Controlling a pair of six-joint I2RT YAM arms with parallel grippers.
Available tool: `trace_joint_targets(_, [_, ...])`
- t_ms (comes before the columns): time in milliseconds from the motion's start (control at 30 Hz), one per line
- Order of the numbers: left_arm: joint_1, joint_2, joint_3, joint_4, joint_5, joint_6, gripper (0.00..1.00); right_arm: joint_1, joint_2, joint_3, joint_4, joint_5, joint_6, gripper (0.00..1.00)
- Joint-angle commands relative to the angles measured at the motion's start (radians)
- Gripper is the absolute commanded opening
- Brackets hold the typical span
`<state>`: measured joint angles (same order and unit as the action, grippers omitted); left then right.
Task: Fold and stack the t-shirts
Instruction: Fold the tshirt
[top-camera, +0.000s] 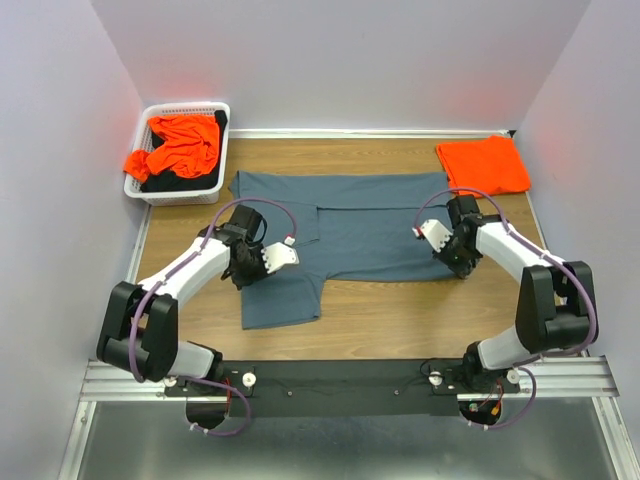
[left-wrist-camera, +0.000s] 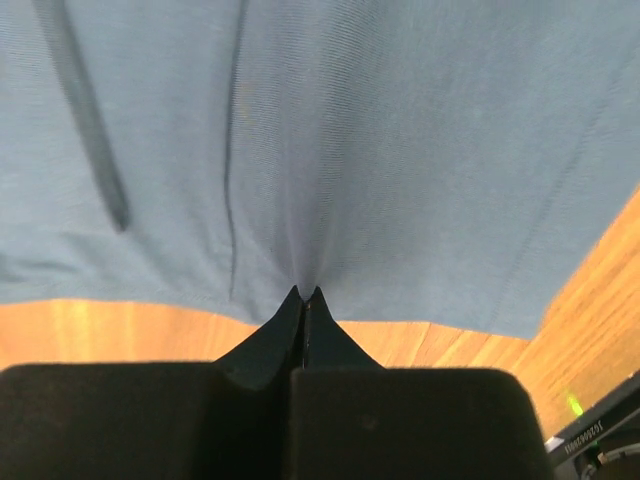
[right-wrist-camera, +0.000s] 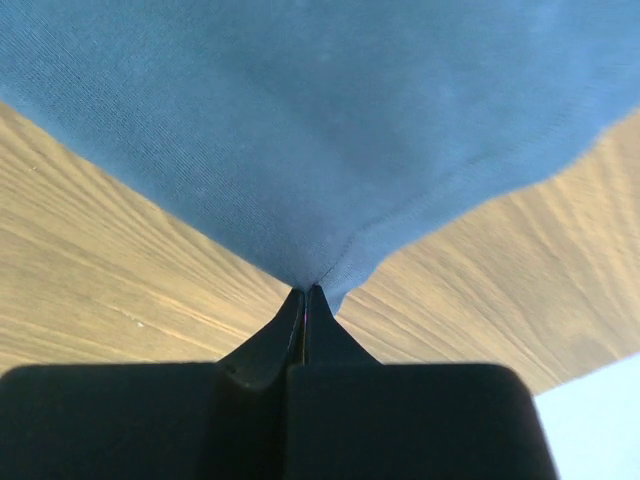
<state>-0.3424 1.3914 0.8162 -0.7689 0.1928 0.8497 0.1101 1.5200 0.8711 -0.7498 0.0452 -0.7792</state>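
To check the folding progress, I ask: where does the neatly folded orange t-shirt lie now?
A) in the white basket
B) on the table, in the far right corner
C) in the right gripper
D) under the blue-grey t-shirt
B: the folded orange t-shirt lies flat on the table at the far right, apart from the blue-grey t-shirt spread in the middle.

The white slotted basket (top-camera: 176, 194) is sitting well beyond the left fingers (left-wrist-camera: 275, 335) and off to their left, with something black (top-camera: 160, 184) lying inside it. The wooden table (top-camera: 400, 320) is stretching out beneath the left fingers and the right fingers (right-wrist-camera: 275, 335). Pale walls (top-camera: 350, 60) are standing far ahead of the fingers. A metal rail (top-camera: 350, 385) is running behind them.
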Motion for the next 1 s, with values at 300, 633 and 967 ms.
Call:
trace_joint_targets(300, [0.000,-0.086,0.077,-0.164,0.042,0.003,0.00,0.000,-0.176,0.011,-0.077,0.039,-0.040,0.01])
trace_joint_targets(633, [0.025,-0.123,0.138,-0.237,0.056,0.046,0.00,-0.010,-0.216,0.035,-0.132,0.038,-0.068,0.01])
trace_joint_targets(967, [0.083,0.086,0.388,-0.182,0.045,0.049,0.00,-0.026,0.006,0.278,-0.131,0.025,-0.111,0.01])
